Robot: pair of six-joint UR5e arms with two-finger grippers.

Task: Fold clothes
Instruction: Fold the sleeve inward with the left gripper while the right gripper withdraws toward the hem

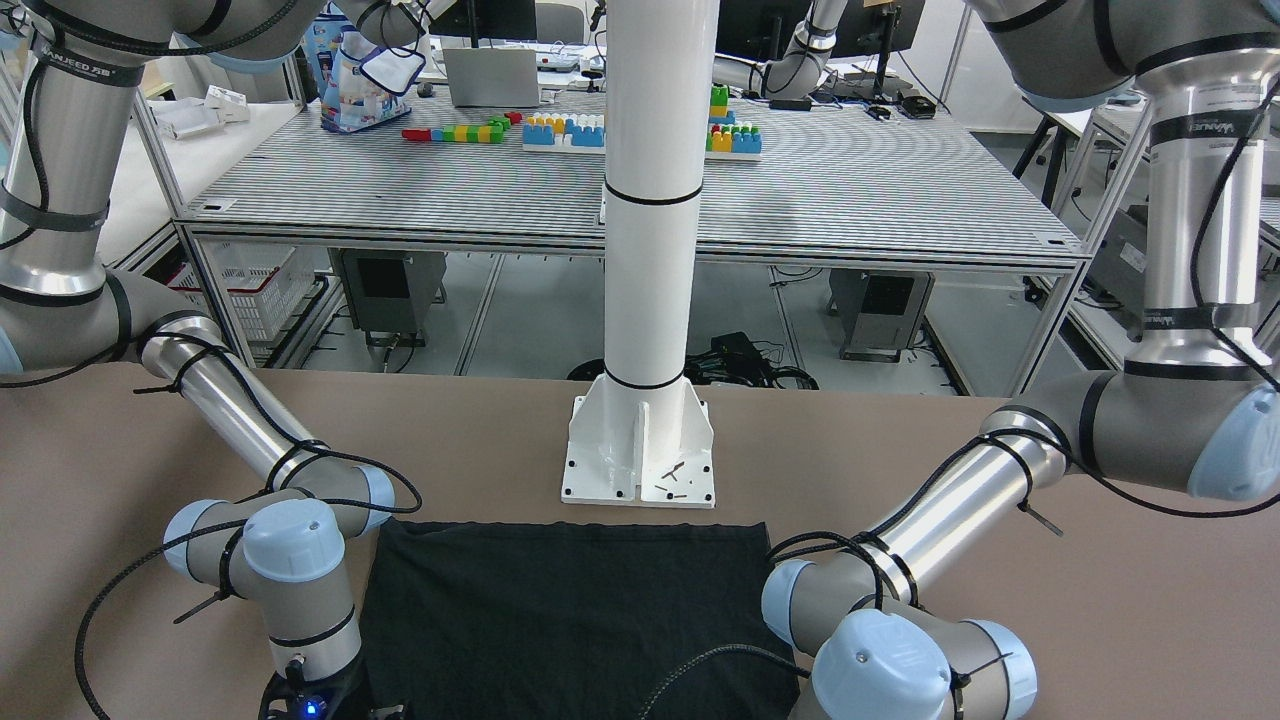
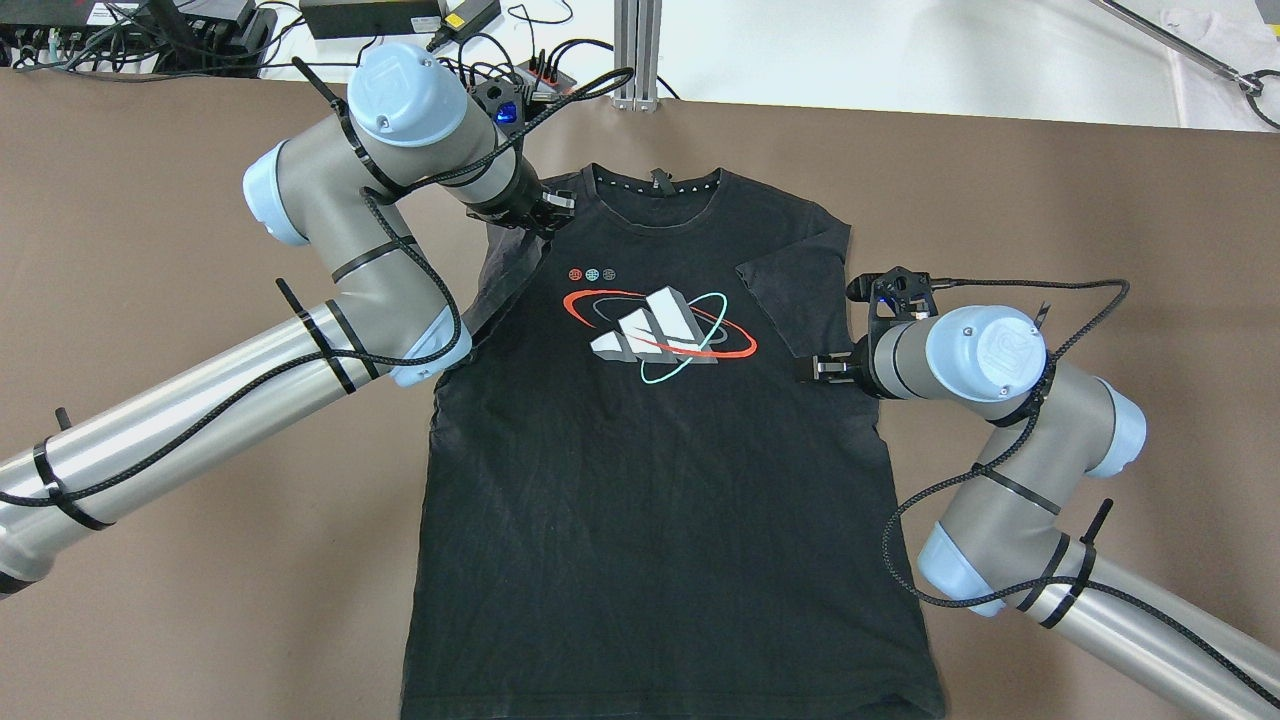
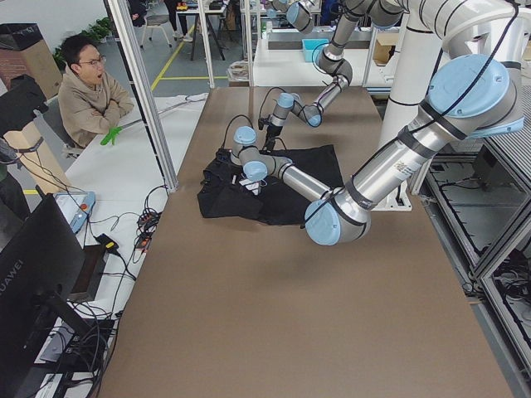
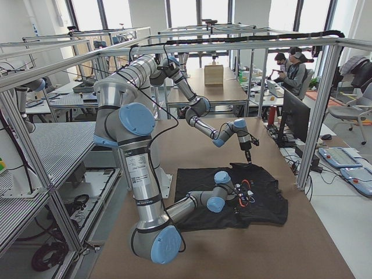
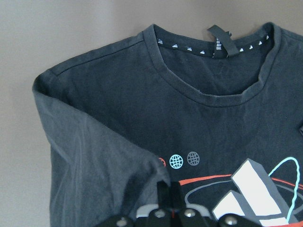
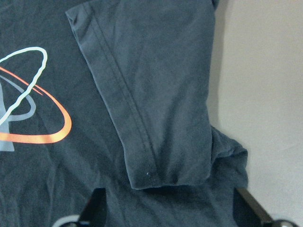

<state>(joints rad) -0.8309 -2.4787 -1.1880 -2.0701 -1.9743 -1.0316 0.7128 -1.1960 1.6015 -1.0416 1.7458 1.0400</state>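
Observation:
A black T-shirt (image 2: 660,480) lies flat, front up, on the brown table (image 2: 1050,200), with a white, red and teal logo (image 2: 660,335) on its chest. Its collar (image 5: 213,90) is at the far edge. My left gripper (image 2: 548,222) is raised over the shirt's left shoulder. In the left wrist view the gripper (image 5: 166,191) is shut on the corner of the left sleeve (image 5: 94,161), which it holds up, partway folded over the chest. My right gripper (image 2: 812,368) is open. Its fingers (image 6: 94,208) straddle the lower end of the right sleeve (image 6: 151,94), which lies folded inward.
The white post base (image 1: 640,450) stands just beyond the shirt's hem (image 1: 560,620). Cables and a power strip (image 2: 500,90) lie along the table's far edge. An operator (image 3: 91,91) sits beyond that edge. Bare table shows on both sides of the shirt.

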